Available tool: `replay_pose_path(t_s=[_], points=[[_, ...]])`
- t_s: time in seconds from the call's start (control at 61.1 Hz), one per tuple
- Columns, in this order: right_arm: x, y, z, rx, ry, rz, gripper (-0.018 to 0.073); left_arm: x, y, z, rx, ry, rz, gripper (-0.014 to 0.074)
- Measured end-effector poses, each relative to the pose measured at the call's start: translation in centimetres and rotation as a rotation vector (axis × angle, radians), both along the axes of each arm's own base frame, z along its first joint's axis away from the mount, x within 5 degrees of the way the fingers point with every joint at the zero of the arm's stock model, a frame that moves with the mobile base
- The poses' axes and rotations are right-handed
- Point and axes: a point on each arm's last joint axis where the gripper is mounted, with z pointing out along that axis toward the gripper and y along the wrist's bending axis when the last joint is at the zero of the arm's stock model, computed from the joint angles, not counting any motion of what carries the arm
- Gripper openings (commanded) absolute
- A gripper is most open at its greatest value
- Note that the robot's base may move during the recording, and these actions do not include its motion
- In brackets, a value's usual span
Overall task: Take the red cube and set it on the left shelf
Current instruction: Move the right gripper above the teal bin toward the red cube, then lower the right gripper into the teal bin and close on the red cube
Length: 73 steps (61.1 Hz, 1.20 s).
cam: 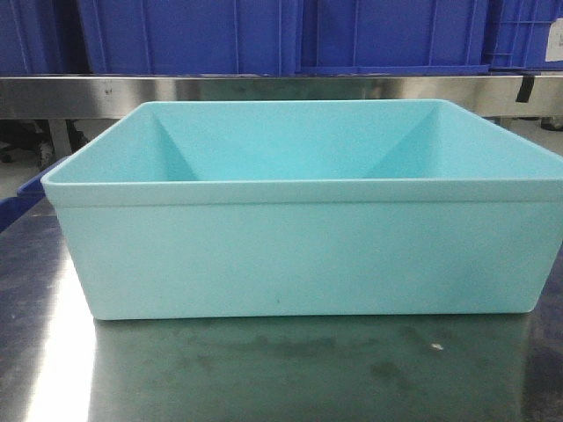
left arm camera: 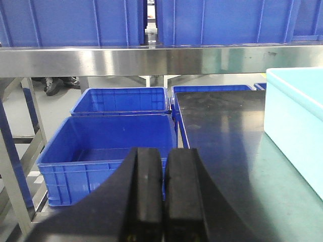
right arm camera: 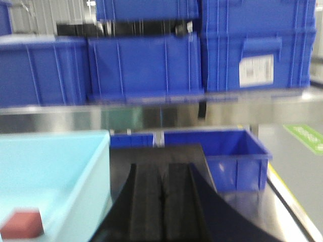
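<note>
The red cube (right arm camera: 21, 225) lies on the floor of the light teal tub (right arm camera: 55, 166), low at the left of the right wrist view; the front view hides it behind the tub's wall (cam: 299, 255). My right gripper (right arm camera: 162, 169) is shut and holds nothing, to the right of the tub over the dark table. My left gripper (left arm camera: 163, 154) is also shut with nothing in it, left of the tub (left arm camera: 295, 121) near the table's left edge. The left shelf (left arm camera: 151, 59), a brushed steel rail carrying blue crates (left arm camera: 75, 22), runs across the back.
Open blue crates (left arm camera: 108, 151) stand on the floor below and left of the table (left arm camera: 222, 146). More blue crates (right arm camera: 146, 65) line the steel rail (cam: 79, 92) behind the tub. Another open blue crate (right arm camera: 237, 159) sits low at the right. The right wrist view is blurred.
</note>
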Motion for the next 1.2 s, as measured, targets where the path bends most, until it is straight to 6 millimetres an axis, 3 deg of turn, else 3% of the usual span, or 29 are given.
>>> replay_pose_path(t_s=[0.115, 0.278, 0.508, 0.704, 0.868, 1.048, 1.196], points=[[-0.7, 0.0, 4.0, -0.001, -0.01, 0.005, 0.0042, 0.0, 0.0, 0.0, 0.0, 0.0, 0.0, 0.0102], [0.0, 0.1, 8.9, -0.005, 0.137, 0.016, 0.0042, 0.0, 0.0, 0.0, 0.0, 0.0, 0.0, 0.0102], [4.0, 0.6, 14.2, -0.017, 0.401, 0.066, 0.0042, 0.0, 0.0, 0.0, 0.0, 0.0, 0.0, 0.0102], [8.6, 3.3, 17.7, -0.055, 0.548, 0.251, 0.0046, 0.0, 0.0, 0.0, 0.0, 0.0, 0.0, 0.0102], [12.6, 7.3, 18.2, -0.123, 0.686, 0.417, 0.0051, 0.0, 0.0, 0.0, 0.0, 0.0, 0.0, 0.0102], [17.7, 12.9, 15.8, -0.198, 0.898, 0.53, 0.0051, 0.0, 0.0, 0.0, 0.0, 0.0, 0.0, 0.0102], [21.1, 16.1, 13.7, -0.196, 1.026, 0.542, 0.0058, 0.0, 0.0, 0.0, 0.0, 0.0, 0.0, 0.0102]])
